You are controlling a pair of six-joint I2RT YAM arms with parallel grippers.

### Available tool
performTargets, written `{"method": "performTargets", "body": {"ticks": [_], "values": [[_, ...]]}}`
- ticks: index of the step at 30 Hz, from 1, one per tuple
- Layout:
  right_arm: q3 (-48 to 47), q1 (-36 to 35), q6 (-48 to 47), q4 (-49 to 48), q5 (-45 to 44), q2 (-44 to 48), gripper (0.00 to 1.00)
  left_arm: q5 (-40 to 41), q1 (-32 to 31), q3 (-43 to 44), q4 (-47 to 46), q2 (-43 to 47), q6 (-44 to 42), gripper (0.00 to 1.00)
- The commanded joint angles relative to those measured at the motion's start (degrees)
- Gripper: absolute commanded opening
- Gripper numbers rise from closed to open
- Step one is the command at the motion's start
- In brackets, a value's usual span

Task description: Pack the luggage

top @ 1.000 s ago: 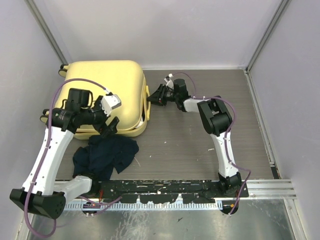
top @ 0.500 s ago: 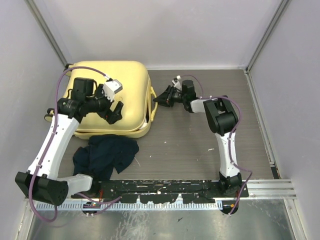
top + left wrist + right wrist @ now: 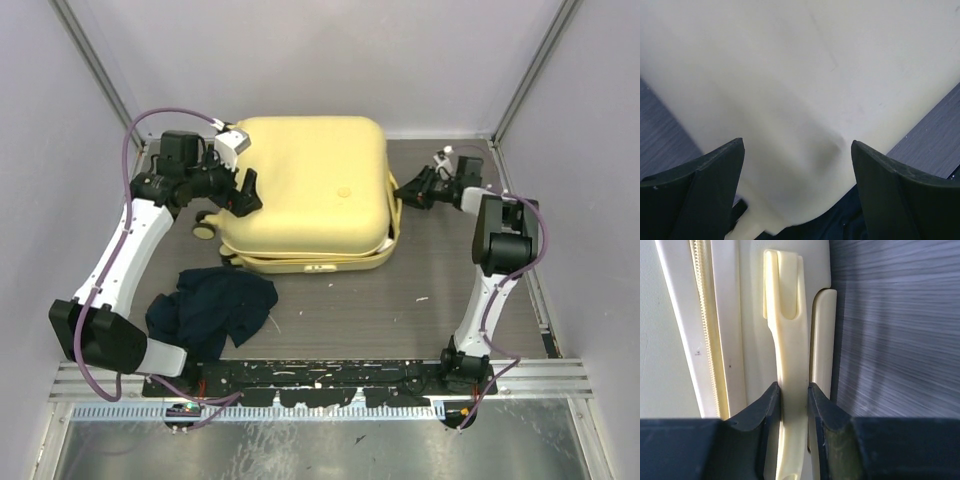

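— Well, what does the overhead view miss?
— On the left, the wrist camera shows the left fingers (image 3: 710,185) spread wide with pale shell between them; I cannot tell if they touch it. The right wrist camera shows the right fingers (image 3: 765,410) clamped on the yellow handle (image 3: 790,340).
— And the luggage (image 3: 310,190)?
— Closed, flat on the bench (image 3: 440,290), far centre. Its long axis runs left-right, wheels left, handle right.
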State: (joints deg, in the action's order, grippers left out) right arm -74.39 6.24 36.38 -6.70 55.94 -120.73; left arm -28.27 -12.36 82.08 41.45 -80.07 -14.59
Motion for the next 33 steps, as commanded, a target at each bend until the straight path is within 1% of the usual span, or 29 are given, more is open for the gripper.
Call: {"method": "performTargets", "body": {"ticks": [1,3,4,7,9,12,16,19,23,29,33], "values": [[-9.23,7.64,-23.53,20.02,-0.29,5.25,0.01,-1.29,0.31,2.51,-6.48,0.37,3.94,0.88],[-12.74,9.74,-30.22,26.89,-1.62,3.85,0.01,-0.77,1.56,1.98,-7.56,0.16,5.40,0.88],[-14.83,10.63,-33.16,30.19,-2.61,3.05,0.01,-1.16,3.00,2.13,-8.16,-0.58,7.21,0.85],[-20.70,12.80,-40.36,36.94,-5.41,0.81,0.01,-7.97,10.43,4.50,-8.54,-4.33,12.69,0.77],[-23.61,13.86,-44.13,40.41,-7.11,-0.43,0.01,-8.00,12.82,7.31,-7.85,-7.08,13.75,0.73],[-25.97,14.63,-47.84,43.92,-9.47,-1.61,0.01,-3.35,14.54,10.18,-7.62,-10.71,12.54,0.72],[-25.51,14.66,-48.57,44.32,-11.08,-1.49,0.01,3.30,16.55,14.61,-6.05,-15.25,11.42,0.71],[-25.24,14.41,-47.89,43.92,-11.28,-1.86,0.01,6.76,16.94,16.31,-4.02,-18.68,7.86,0.71],[-25.55,12.88,-47.60,43.81,-11.91,-2.30,0.01,8.28,16.88,16.52,-3.24,-22.58,5.03,0.69],[-25.92,8.57,-48.35,43.55,-13.99,-2.91,0.01,5.66,15.70,15.90,-2.20,-27.13,3.04,0.65],[-28.19,5.59,-48.91,43.65,-14.98,-4.32,0.01,2.56,11.91,13.66,-0.55,-27.82,0.73,0.62]]}}
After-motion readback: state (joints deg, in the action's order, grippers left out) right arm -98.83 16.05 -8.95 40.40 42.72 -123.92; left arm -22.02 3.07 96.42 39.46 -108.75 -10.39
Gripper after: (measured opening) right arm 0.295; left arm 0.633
